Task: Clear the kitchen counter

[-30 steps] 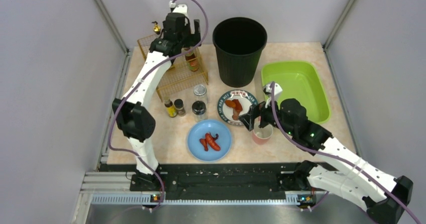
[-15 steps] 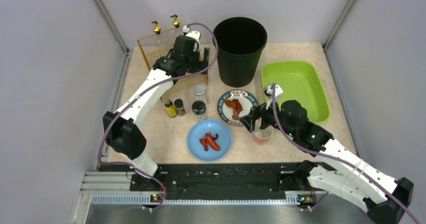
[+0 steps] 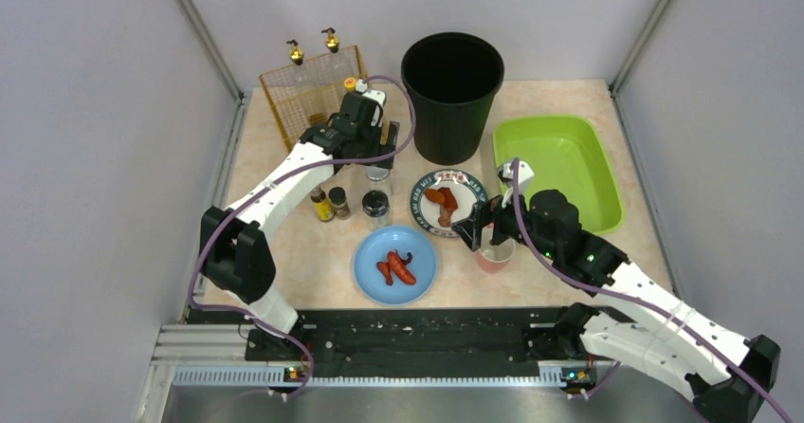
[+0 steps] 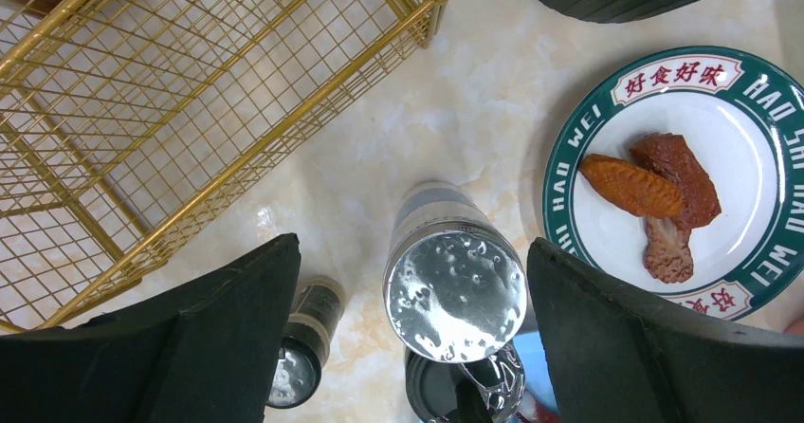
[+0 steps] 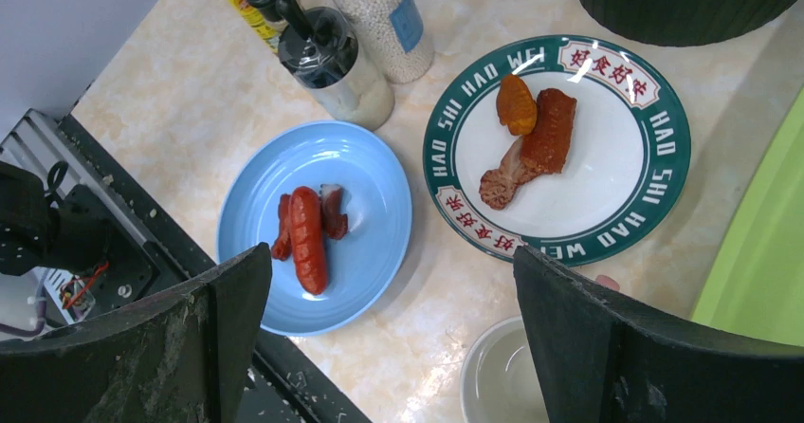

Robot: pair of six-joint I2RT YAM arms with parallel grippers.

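The left fingers [image 4: 218,338] gape wide, empty, either side of the silver-lidded glass shaker [image 4: 455,295] on the speckled beige-pink desk [image 4: 455,110]; I'd drop straight, gripping below the lid. The right fingers [image 5: 171,347] hang open, empty, over a pink cup [image 3: 493,262].

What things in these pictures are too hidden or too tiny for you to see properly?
Black bin: top view, its inside is too dark to tell what it holds.
Pink cup: top view, the right gripper covers part of it; right wrist view, the bottom edge cuts it off.
Silver-lidded jar: left wrist view, the lid hides its contents.
Small bottles: top view, labels too small to read.
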